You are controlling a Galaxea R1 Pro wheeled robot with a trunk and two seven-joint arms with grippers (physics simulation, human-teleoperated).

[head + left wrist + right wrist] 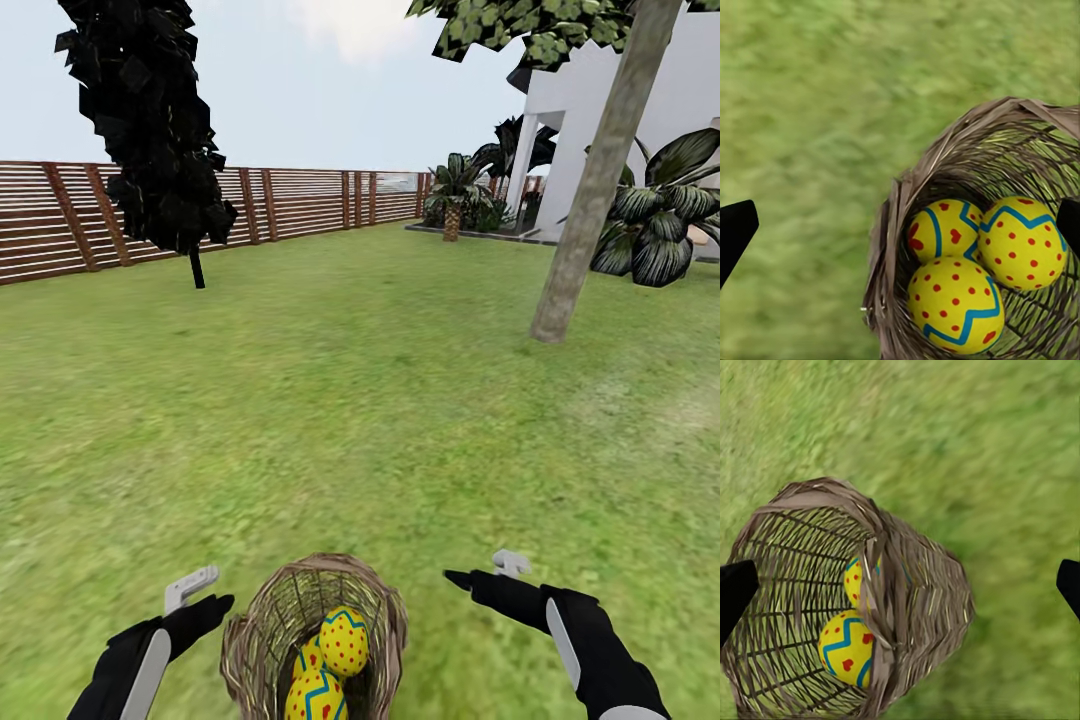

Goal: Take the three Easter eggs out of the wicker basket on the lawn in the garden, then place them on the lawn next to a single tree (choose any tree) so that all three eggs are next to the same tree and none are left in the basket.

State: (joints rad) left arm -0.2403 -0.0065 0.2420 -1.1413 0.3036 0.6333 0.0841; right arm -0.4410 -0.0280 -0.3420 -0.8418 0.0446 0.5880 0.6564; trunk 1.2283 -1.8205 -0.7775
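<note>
Looking down past my two dark fingertips (735,229), set wide apart, I see the wicker basket (945,161) on the lawn (810,112). Three yellow eggs (956,304) lie touching inside it, marked with red dots and blue zigzag bands.

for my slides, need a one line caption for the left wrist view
Three Easter eggs sit in the wicker basket on the lawn, between the open left gripper's fingertips.

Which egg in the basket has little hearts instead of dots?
The egg tucked against the basket's wall, behind the other two. Its red marks are bigger, heart-like blobs; the others show mostly small round dots.
</note>
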